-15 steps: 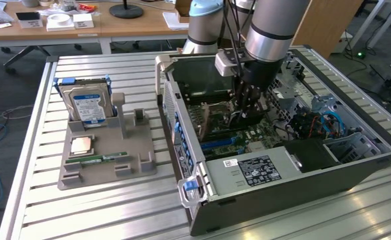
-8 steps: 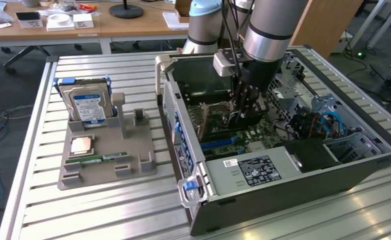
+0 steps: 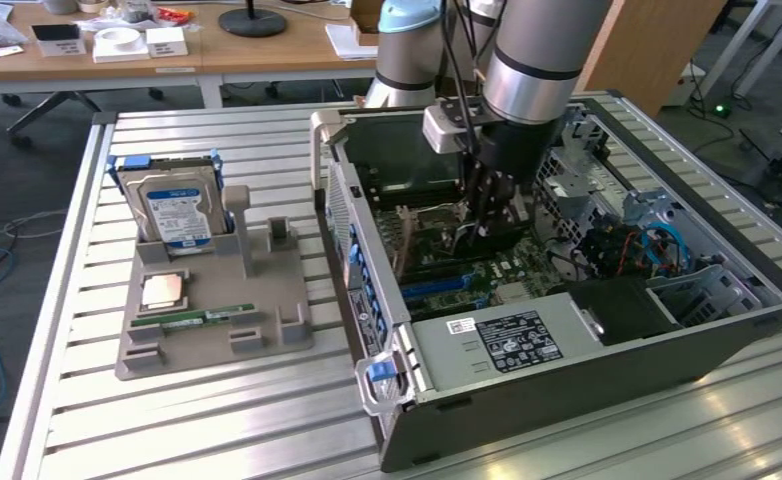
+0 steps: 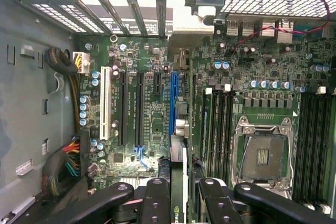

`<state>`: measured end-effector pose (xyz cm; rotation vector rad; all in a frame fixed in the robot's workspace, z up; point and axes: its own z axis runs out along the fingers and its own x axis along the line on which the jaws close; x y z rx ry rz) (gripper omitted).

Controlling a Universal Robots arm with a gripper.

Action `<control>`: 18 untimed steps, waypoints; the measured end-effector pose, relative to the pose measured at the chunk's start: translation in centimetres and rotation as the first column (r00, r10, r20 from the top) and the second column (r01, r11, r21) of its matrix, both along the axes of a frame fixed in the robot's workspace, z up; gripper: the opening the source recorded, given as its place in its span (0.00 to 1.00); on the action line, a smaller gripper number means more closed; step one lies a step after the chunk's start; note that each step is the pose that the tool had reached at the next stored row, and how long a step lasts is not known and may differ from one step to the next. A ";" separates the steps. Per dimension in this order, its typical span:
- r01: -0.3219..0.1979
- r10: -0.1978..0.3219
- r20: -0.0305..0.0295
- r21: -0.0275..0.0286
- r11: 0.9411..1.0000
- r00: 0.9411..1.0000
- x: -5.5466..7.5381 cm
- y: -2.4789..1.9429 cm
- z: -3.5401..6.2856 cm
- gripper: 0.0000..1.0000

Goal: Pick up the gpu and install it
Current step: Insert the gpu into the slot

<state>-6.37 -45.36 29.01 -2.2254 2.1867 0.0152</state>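
Gripper inside open computer case, fingers pinching gpu edge-on. Card in line with blue slot on motherboard. Hard drive upright in grey holder beside case.

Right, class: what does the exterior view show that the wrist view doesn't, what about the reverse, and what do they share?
The exterior view adds the hard drive standing in the grey holder, the memory stick lying on it, and the arm reaching into the computer case. The wrist view adds the empty CPU socket. Shared: the motherboard and the pincer, shut on the gpu.
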 end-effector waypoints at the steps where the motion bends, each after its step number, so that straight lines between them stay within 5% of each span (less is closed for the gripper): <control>1: 0.000 0.000 0.000 0.000 1.000 1.000 -0.1 0.00 -0.01 0.26; 18: 0.000 0.000 0.000 0.000 1.000 1.000 -0.5 0.00 -0.97 0.26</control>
